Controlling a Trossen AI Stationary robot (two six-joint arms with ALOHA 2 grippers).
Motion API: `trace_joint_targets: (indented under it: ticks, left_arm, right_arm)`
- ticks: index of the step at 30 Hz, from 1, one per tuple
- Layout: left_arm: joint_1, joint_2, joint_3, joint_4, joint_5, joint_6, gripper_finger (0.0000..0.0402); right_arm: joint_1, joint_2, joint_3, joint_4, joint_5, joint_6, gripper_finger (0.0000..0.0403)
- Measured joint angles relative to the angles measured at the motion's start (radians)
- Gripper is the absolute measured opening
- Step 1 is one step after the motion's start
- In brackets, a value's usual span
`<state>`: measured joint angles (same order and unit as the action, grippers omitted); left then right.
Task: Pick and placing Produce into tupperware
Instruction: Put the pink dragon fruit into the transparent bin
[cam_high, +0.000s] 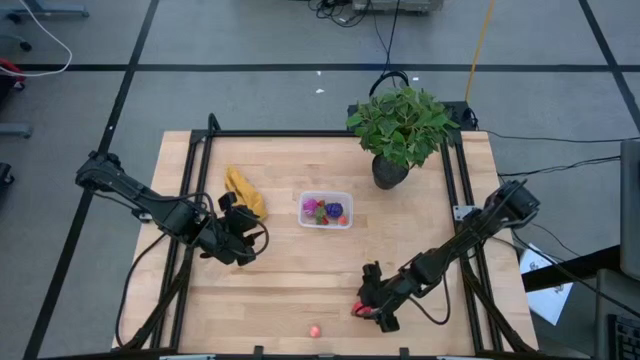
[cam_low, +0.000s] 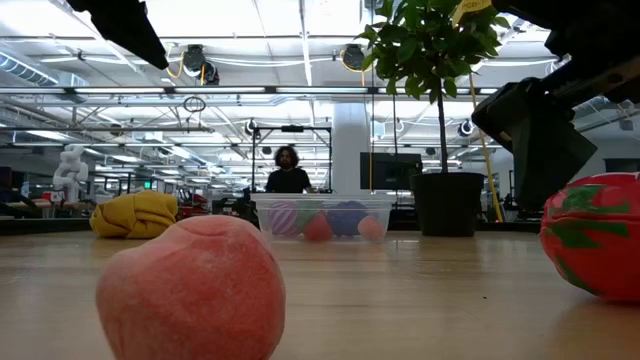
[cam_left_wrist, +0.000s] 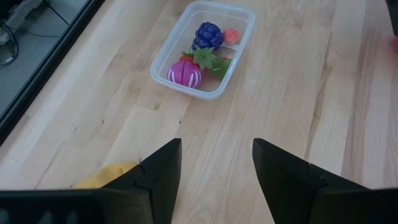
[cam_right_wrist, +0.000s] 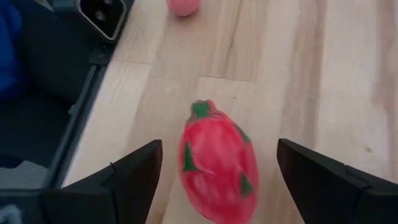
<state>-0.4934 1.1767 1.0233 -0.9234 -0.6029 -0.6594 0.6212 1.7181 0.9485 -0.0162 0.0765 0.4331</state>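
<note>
The right claw (cam_right_wrist: 214, 180) hangs spread wide around the egg-shaped red toy fruit with green flecks (cam_right_wrist: 219, 163), which lies on the wooden counter (cam_high: 280, 280) at about five o'clock from the clear plastic tupperware (cam_high: 326, 210), well apart. The fruit's long axis runs roughly parallel to the fingers, green tip away from the wrist (a rounded, slippery shape), so clamping off-centre could squirt it sideways toward the counter edge. The left claw (cam_left_wrist: 216, 174) waits half-spread and empty, at nine o'clock of the tupperware

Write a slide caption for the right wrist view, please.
Right gripper, jaws open, straddles a red toy fruit on the wooden table.
</note>
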Motion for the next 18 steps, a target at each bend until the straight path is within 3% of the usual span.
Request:
trace_joint_targets:
  ticks: [18]
  left_arm:
    - [0.0, 0.0, 0.0, 0.0, 0.001, 0.0, 0.0203]
  right_arm:
    - [0.0, 0.047, 0.0, 0.006, -0.004, 0.053, 0.0309]
